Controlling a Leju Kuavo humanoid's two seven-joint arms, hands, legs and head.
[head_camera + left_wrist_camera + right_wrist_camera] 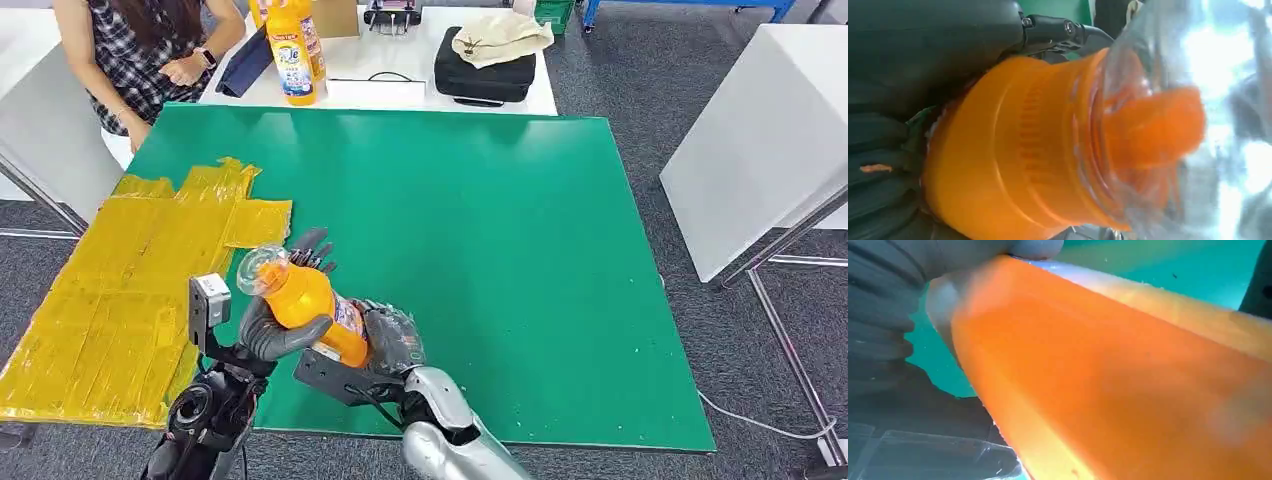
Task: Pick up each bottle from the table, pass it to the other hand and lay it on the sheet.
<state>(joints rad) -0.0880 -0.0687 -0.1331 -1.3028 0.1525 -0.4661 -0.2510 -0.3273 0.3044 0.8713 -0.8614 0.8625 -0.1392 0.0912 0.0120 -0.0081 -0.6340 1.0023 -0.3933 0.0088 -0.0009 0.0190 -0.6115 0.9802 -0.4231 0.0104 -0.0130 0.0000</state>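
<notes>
- The orange bottle sits in the lower left of the head view, held above the near edge of the green table, tilted with its clear cap end toward the upper left and its base toward the lower right.
- The left hand is open around the bottle's upper body; its thick grey thumb curls across the front and darker fingers show behind the neck, partly spread.
- The right hand sits at the bottle's base end, touching it (the head view does not show clearly how its fingers close); in the right wrist view a grey thumb presses against the orange wall, so it appears to grip.
- In the left wrist view the bottle's ribbed orange shoulder and clear cap sit against the dark palm.
- Judged from this, the handover step is in hand: both hands are on the bottle, right to left.
- The yellow sheet lies at the left of the frame, just beside the left hand.
- The next move likely calls for the right hand to let go once the left grip is firm, then a short carry leftward and a gentle lay-down.
- A person sits at the upper left, near more bottles on a white table.
</notes>
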